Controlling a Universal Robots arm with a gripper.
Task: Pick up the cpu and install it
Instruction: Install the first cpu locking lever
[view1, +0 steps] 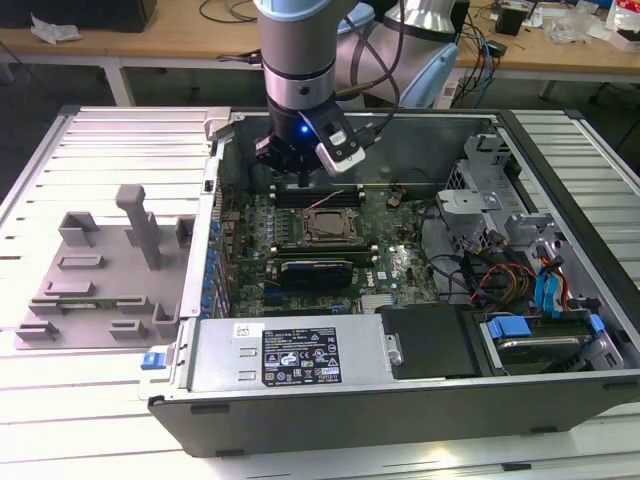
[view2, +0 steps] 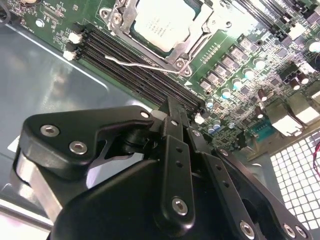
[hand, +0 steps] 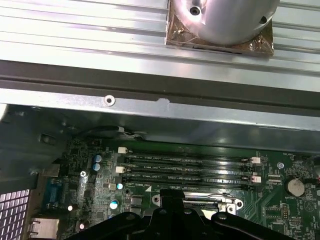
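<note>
The hand (view1: 292, 176) is hanging inside the open computer case (view1: 400, 425), low over the black memory slots (view1: 315, 195). The cpu (view1: 331, 226) is sitting in its socket (view1: 300, 232) on the green board (view1: 400, 265), just beside the hand and apart from it, nothing gripping it. In the second wrist view the cpu (view2: 162, 22) is showing its silvery-white top inside the socket's metal frame (view2: 192, 37), with a thin wire lever (view2: 142, 65) lying between it and the memory slots (view2: 135, 62), and the hand (view2: 172, 106) is pointing at those slots. The hand is shut, and its own black links are crowding the foreground in both wrist views. The picture edge is cutting off part of the cpu there, and I cannot tell if the frame is latched. In the first wrist view the hand (hand: 172, 194) is covering most of the socket, while the slots (hand: 185, 170) and a coin battery (hand: 295, 187) are showing clearly. The case is lying on a pale slatted metal desk (view1: 90, 410), with a grey plastic parts holder resting on the desk at the exterior view's left. Wooden benches (view1: 180, 45) strewn with cables are running along the back of the room.
</note>
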